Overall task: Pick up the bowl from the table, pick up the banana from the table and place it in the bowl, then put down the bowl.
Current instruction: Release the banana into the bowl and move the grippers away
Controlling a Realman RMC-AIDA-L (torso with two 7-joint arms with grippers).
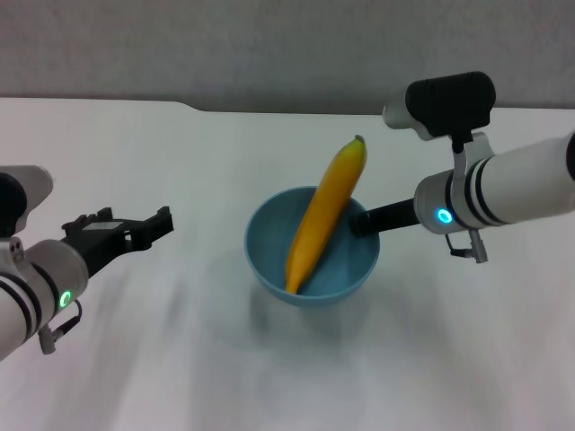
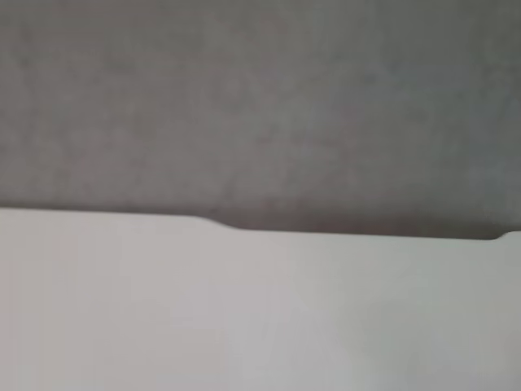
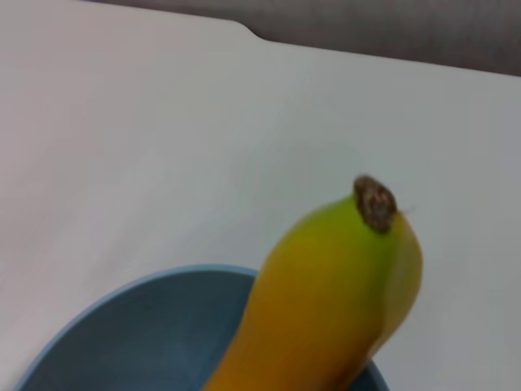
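The light-blue bowl is at the middle of the white table. The yellow-orange banana stands slanted inside it, lower end on the bowl's bottom, greenish tip over the far rim. My right gripper is shut on the bowl's right rim. A soft shadow lies under the bowl; I cannot tell whether it touches the table. The right wrist view shows the banana close up over the bowl. My left gripper is open and empty, well left of the bowl.
The table's far edge has a shallow notch against a grey wall. The left wrist view shows only the table and that wall.
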